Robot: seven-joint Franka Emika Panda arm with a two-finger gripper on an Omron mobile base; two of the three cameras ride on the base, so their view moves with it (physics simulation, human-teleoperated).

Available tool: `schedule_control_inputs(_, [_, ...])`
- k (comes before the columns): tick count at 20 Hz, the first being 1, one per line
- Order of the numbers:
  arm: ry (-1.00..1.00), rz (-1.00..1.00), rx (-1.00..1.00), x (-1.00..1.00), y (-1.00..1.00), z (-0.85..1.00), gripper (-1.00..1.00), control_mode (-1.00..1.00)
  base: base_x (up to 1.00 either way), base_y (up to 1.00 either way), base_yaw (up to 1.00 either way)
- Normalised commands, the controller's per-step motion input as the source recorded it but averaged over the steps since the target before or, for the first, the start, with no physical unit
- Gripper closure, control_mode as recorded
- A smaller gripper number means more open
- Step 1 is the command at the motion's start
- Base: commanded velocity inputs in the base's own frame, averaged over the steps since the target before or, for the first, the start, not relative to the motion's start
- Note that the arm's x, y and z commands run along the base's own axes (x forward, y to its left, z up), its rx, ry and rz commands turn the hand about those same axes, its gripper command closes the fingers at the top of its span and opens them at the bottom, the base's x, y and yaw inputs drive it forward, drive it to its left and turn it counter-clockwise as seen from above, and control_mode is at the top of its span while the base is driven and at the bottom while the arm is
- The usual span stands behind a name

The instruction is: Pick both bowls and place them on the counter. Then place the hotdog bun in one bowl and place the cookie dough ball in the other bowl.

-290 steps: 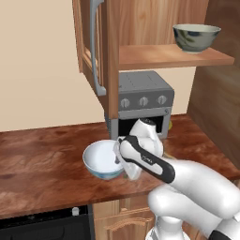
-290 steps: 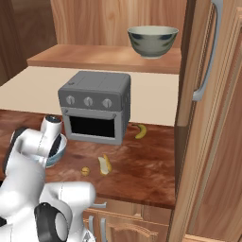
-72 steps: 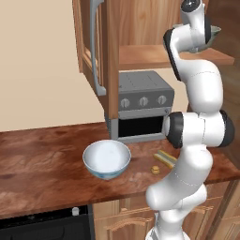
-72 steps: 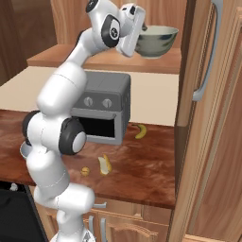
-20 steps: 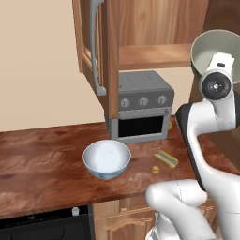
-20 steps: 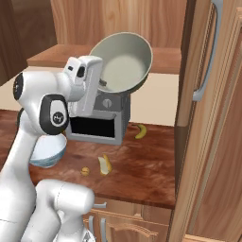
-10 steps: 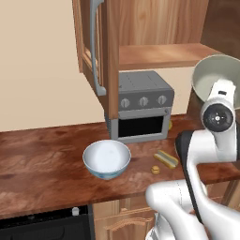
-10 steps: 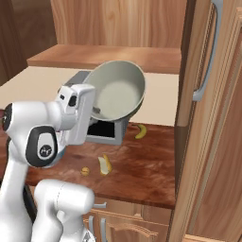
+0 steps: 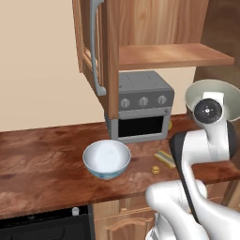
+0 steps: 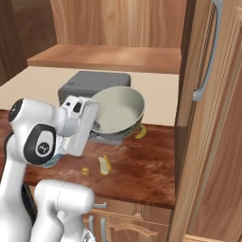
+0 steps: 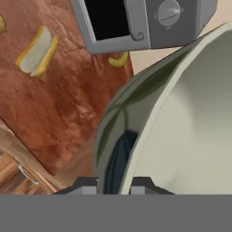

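Claw pinches grey-green bowl above counter

White arm bent at the elbow, wrist raised, pincer clamped tight on grey-green bowl rim

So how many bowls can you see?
2. The white bowl with blue pattern sits on the counter in front of the toaster oven. The grey-green bowl is tilted in the air, held at its rim by the gripper.

Grey-green bowl tilted midair, white bowl, bun, dough ball on counter
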Motion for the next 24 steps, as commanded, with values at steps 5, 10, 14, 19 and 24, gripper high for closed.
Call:
schedule_control_inputs(5, [0.08, 0.00, 0.02, 0.07, -0.03, -0.66, 1.00, -1.00, 0.00, 0.00, 0.00])
schedule_control_inputs(10, [0.11, 0.00, 0.09, 0.36, -0.17, -0.58, 1.00, -1.00, 0.00, 0.00, 0.00])
schedule_control_inputs(14, [0.08, 0.00, 0.06, 0.42, -0.19, -0.66, 1.00, -1.00, 0.00, 0.00, 0.00])
schedule_control_inputs(19, [0.03, 0.00, 0.01, 0.48, -0.12, -0.63, 1.00, -1.00, 0.00, 0.00, 0.00])
schedule_control_inputs(24, [0.00, 0.00, 0.00, 0.37, -0.15, -0.55, 1.00, -1.00, 0.00, 0.00, 0.00])
